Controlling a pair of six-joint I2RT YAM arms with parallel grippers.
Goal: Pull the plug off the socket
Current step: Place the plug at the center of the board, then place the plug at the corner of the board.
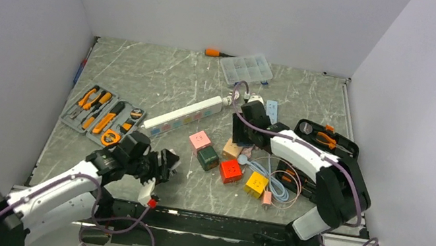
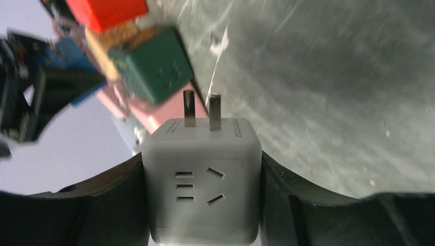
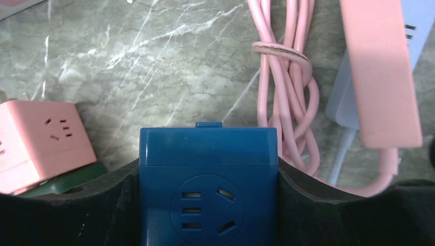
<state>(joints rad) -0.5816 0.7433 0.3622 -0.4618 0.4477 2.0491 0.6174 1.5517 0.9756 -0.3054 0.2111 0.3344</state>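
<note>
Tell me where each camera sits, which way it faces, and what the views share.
Top external: above and behind the bases, looking down on the table; both arms and the left claw show.
Left wrist: on the left arm, looking along its fingers, which grip a white plug with bare prongs.
Right wrist: on the right arm, looking down past the right claw, shut on a blue cube.
Shared: the pink cube appears in top external and right wrist.

No legible text, labels or numbers
</note>
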